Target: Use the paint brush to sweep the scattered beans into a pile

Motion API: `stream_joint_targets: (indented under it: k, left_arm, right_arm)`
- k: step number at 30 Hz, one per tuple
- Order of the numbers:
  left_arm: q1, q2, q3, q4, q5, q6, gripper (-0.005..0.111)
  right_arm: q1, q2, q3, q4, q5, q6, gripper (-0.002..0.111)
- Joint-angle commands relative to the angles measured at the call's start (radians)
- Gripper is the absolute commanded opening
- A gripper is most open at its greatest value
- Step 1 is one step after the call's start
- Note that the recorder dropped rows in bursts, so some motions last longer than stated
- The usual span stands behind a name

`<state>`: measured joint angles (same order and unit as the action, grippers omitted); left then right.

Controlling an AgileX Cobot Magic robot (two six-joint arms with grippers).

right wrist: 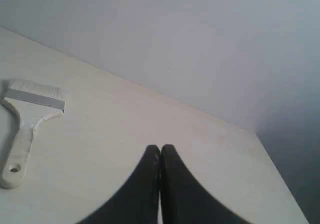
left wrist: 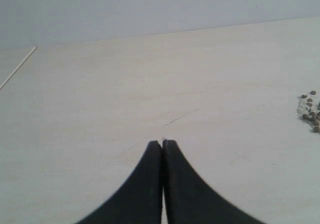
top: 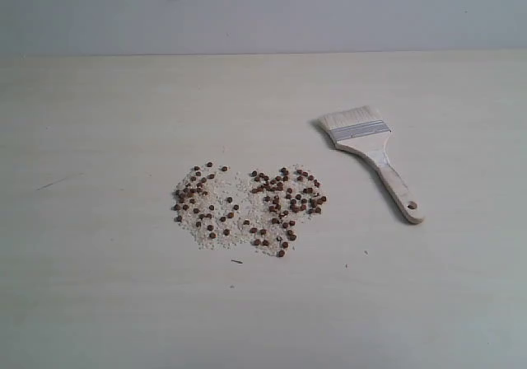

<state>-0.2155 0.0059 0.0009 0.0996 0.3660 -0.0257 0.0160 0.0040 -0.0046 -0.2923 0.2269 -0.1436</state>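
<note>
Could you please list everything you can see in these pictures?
beans: many, reddish-brown, spread in a loose patch mid-table
grains: many, whitish, mixed among the beans
brush: one, pale bristles, silver ferrule, wooden handle, lying flat to the right of the beans, apart from them
table: one, pale wood, under everything
wall: one, grey, behind the table
left gripper: one, black, shut and empty, over bare table
right gripper: one, black, shut and empty, apart from the brush
</note>
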Motion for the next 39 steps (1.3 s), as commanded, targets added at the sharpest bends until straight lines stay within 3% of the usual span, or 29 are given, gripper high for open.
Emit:
stream_joint_targets:
  k: [1, 5, 10, 13, 14, 16, 21, 23, 27, 31, 35, 39]
  left_arm:
    - [-0.004, -0.006, -0.001, 0.0, -0.006, -0.008, 0.0]
    - [-0.004, -0.006, -0.001, 0.0, -0.006, -0.008, 0.0]
    - [-0.004, -0.006, -0.001, 0.0, -0.006, -0.008, 0.0]
    - [-0.006, -0.006, -0.001, 0.0, -0.006, -0.008, 0.0]
    - [-0.008, -0.006, -0.001, 0.0, -0.006, -0.008, 0.0]
    - [-0.008, -0.006, -0.001, 0.0, -0.006, -0.008, 0.0]
    - [-0.008, -0.006, -0.001, 0.0, -0.006, -0.008, 0.0]
    - [-0.008, -0.006, -0.001, 0.0, -0.006, -0.008, 0.0]
    - [-0.008, -0.006, -0.001, 0.0, -0.006, -0.008, 0.0]
    - [-0.008, -0.006, -0.001, 0.0, -0.006, -0.008, 0.0]
    - [-0.008, -0.006, -0.001, 0.0, -0.006, -0.008, 0.0]
    - [-0.008, -0.006, -0.001, 0.0, -0.006, -0.008, 0.0]
  right_arm:
    - [-0.003, -0.004, 0.005, 0.006, -0.019, -0.019, 0.0]
    - [-0.003, -0.004, 0.005, 0.239, -0.038, 0.177, 0.0]
    - [-0.003, -0.004, 0.005, 0.534, -0.203, 0.174, 0.0]
    - [-0.003, -0.004, 0.005, 0.574, -0.272, 0.194, 0.0]
    - [-0.003, -0.004, 0.005, 0.631, -0.384, 0.233, 0.0]
    - [-0.003, -0.004, -0.035, 0.59, -0.425, 0.232, 0.0]
    - [-0.003, 0.371, -0.453, 0.554, -0.103, 0.224, 0.0]
    - [-0.003, 0.685, -0.736, 0.554, 0.138, 0.123, 0.0]
    - [-0.003, 1.005, -1.008, 0.554, 0.505, 0.034, 0.0]
    - [-0.003, 1.409, -1.283, 0.656, 0.994, -0.044, 0.0]
    - [0.048, 1.629, -1.389, 0.618, 0.994, -0.044, 0.0]
    - [0.152, 1.786, -1.417, 0.457, 0.994, 0.086, 0.0]
